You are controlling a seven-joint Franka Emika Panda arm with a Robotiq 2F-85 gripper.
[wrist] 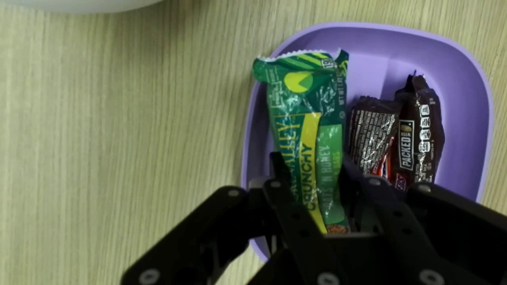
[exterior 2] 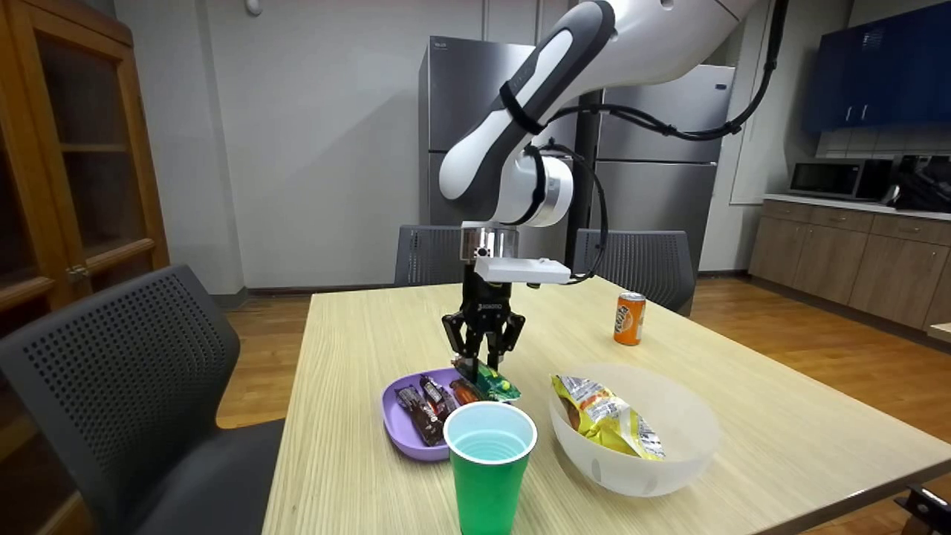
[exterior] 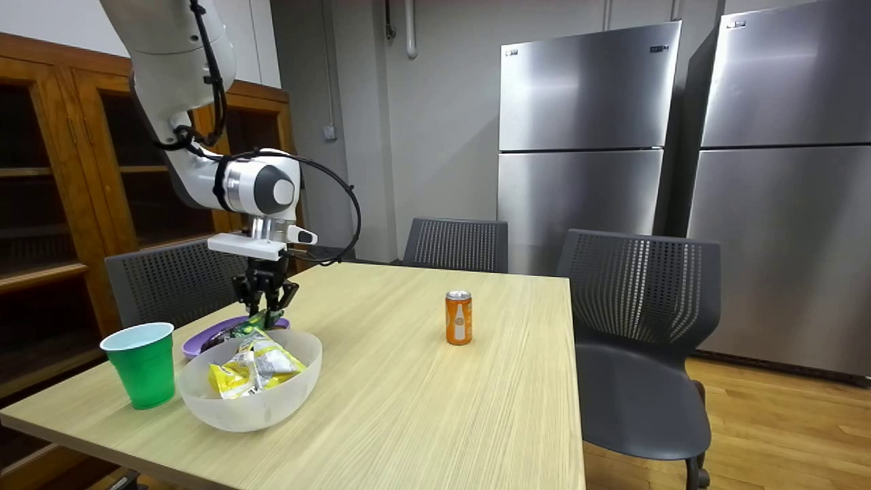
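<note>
My gripper (wrist: 313,170) points down over a purple dish (wrist: 366,65), its fingers on either side of a green granola bar (wrist: 307,99) and shut on it. The bar's printed face shows in the wrist view; its near end is hidden under the gripper. In an exterior view the bar (exterior 2: 496,383) slants at the dish's rim, and whether it still rests on the dish is hard to tell. Dark brown candy wrappers (wrist: 422,130) lie in the dish beside it. An orange-brown wrapper (exterior 2: 464,391) also lies there, close to the bar.
A frosted bowl (exterior 2: 639,479) holding yellow snack bags (exterior 2: 613,423) stands beside the dish. A green cup (exterior 2: 487,490) stands near both. Farther across the table is an orange can (exterior: 458,323). Dark chairs (exterior: 639,292) surround the table.
</note>
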